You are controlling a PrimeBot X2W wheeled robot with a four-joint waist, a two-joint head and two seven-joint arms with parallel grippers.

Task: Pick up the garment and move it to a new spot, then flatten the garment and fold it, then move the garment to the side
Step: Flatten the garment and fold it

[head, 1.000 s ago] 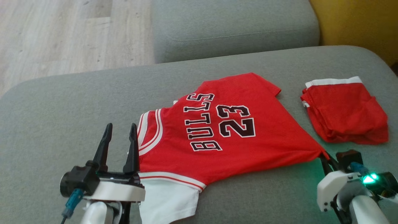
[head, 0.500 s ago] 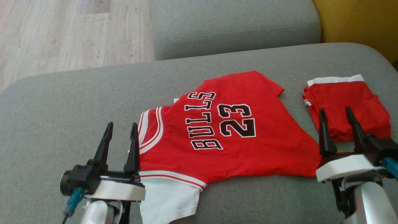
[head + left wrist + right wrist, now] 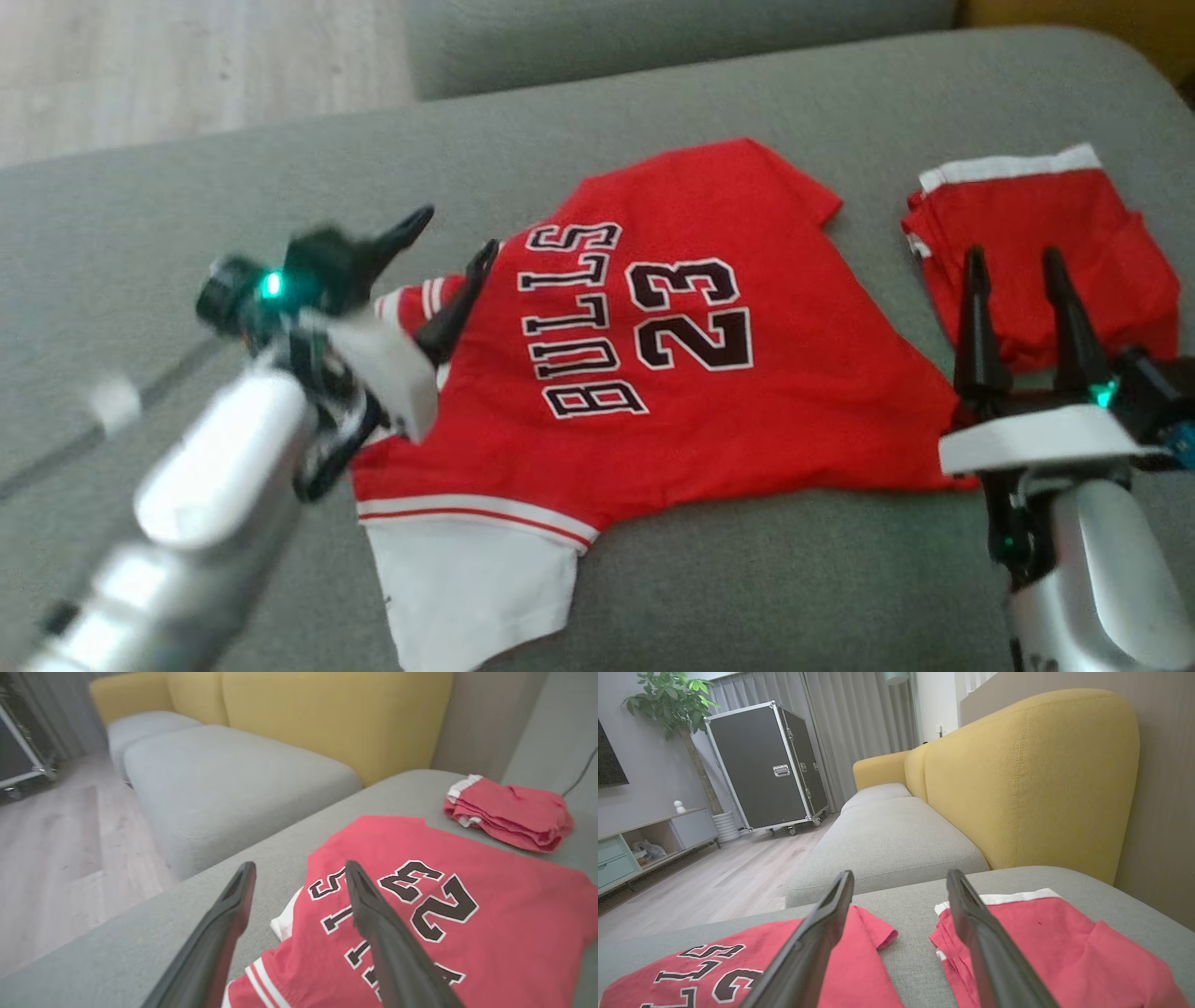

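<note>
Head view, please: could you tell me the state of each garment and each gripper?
Jersey, spread out on the grey cushion, lettering up.
Second red garment, folded, apart from the jersey.
Left gripper, jaws open, empty, over the jersey's striped edge.
Right gripper, jaws open, empty.

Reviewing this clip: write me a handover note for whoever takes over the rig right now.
Left gripper: open, empty, raised near the striped edge of the jersey.
Right gripper: open, empty, by the jersey's right corner.
Jersey: spread lettering-up on the grey cushion; folded red shorts lie apart, to its right.
Done: jersey placed and roughly flattened.
Left: fold it, then move it aside.
</note>
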